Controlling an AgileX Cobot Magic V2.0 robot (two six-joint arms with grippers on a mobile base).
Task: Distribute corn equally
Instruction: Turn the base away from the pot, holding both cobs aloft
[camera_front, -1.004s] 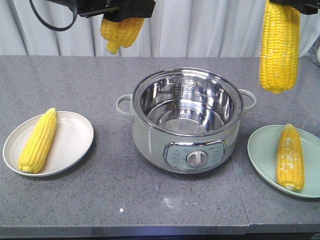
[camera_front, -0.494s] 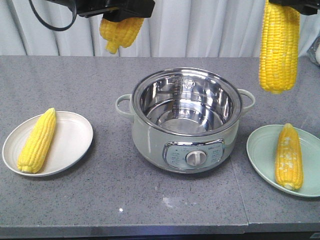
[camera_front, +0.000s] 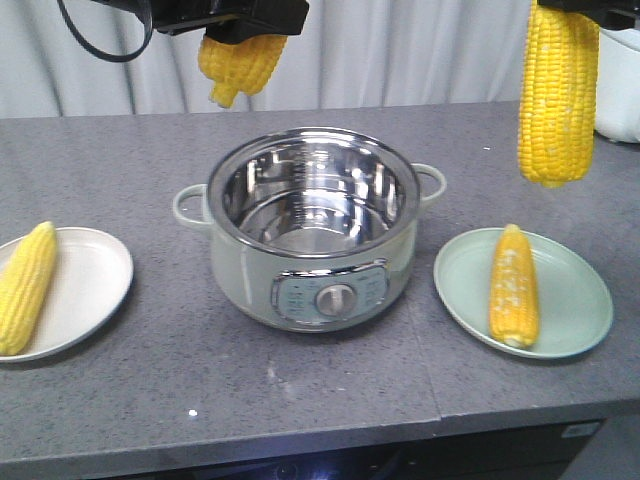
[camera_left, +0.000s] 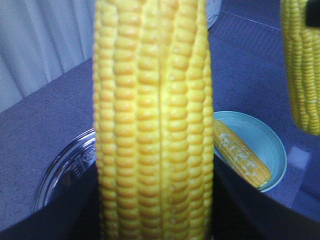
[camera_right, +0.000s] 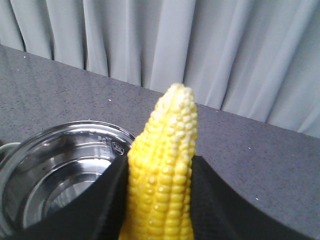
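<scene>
over the tabletop (camera_front: 130, 400), left gripper (camera_left: 155, 215) fingers clamp the left cob (camera_front: 240, 60) and right gripper (camera_right: 160, 205) fingers the right cob (camera_front: 558, 95), stiff, knobbly, likely hefty corn best held mid-body.

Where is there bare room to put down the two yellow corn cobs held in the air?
Free: the right half of the round pale green plate beside its cob; the right part of the round white plate beside its cob; the grey countertop strip before the steel electric pot. Crowded: the narrow gaps between pot handles and plates.
</scene>
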